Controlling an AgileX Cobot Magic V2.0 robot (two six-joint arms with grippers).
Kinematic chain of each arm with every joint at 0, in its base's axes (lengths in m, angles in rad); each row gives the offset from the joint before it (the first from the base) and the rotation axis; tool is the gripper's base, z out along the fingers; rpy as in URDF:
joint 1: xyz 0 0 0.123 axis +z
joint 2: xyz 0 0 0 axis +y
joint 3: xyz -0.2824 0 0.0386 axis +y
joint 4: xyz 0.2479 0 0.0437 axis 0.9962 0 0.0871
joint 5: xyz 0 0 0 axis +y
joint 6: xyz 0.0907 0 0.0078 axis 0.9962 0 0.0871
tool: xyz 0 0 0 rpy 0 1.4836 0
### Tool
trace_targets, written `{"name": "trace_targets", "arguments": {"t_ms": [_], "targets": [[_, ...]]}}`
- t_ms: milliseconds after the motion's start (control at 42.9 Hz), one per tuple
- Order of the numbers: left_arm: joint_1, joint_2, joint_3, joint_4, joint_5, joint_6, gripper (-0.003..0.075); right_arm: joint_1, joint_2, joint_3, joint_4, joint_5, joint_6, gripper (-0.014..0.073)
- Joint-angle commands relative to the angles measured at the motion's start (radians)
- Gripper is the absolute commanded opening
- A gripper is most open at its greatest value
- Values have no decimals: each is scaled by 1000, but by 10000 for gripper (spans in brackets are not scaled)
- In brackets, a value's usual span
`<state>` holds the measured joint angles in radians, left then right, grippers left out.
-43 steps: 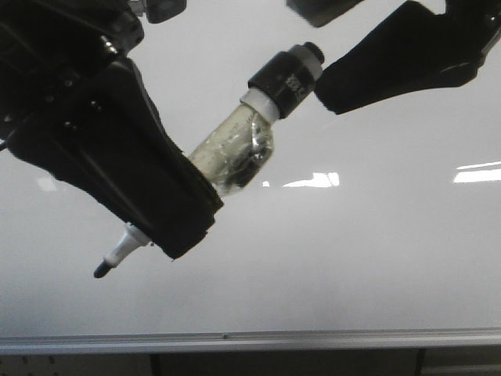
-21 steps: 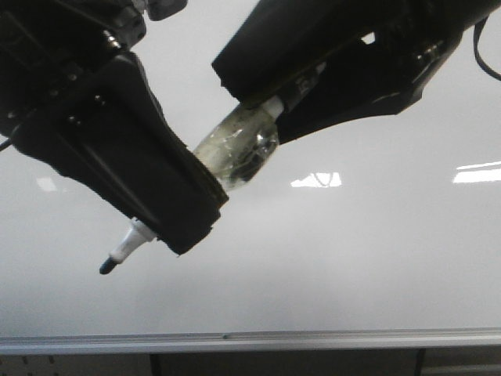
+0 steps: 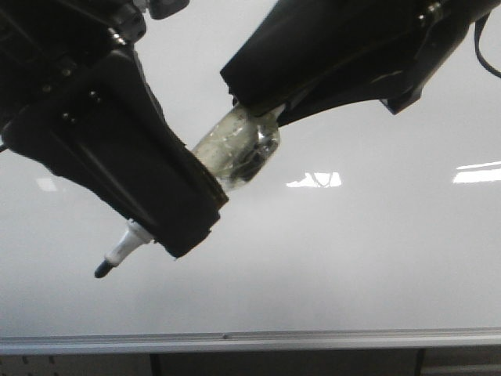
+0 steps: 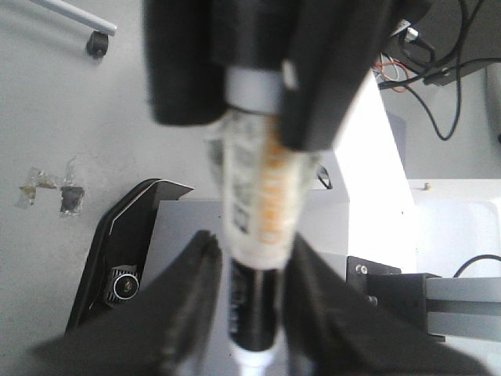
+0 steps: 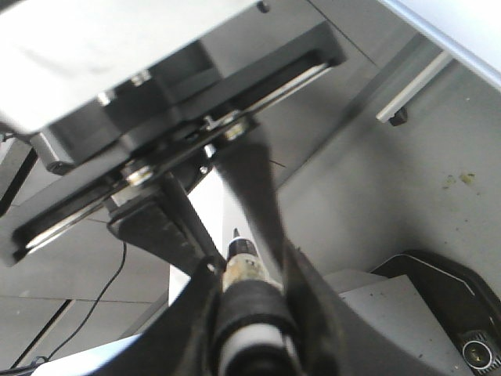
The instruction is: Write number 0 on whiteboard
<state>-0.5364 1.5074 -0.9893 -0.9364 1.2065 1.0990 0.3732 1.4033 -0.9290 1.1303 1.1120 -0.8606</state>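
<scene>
The marker [image 3: 235, 153] slants diagonally before the whiteboard [image 3: 376, 258], nib down-left; left pincer [image 3: 192, 207] clamps its barrel, right pincer [image 3: 258, 98] closed around its upper end.

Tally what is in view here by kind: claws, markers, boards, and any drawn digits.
Claws: 2, the left claw and the right claw, both closed on the marker
Markers: 1, the marker, its tip clear of the board
Boards: 1, the whiteboard
Drawn digits: 0, no mark visible yet
Total: 4
</scene>
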Motion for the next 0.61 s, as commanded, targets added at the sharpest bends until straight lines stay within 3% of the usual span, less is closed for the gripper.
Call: {"name": "trace_targets", "arguments": {"t_ms": [0, 93, 140, 419, 583], "targets": [[-5, -40, -29, -68, 43, 0, 412, -1, -26, -30, 57, 48, -22, -69], [-5, -40, -29, -68, 20, 0, 587, -1, -26, -30, 55, 48, -22, -69], [-5, -40, -29, -68, 20, 0, 629, -4, -27, -30, 46, 47, -22, -69], [-5, -40, -29, -68, 24, 0, 640, -6, -83, -30, -81, -43, 12, -67], [-5, -40, -29, -68, 24, 0, 640, -36, -189, -30, -328, -130, 177, -67]]}}
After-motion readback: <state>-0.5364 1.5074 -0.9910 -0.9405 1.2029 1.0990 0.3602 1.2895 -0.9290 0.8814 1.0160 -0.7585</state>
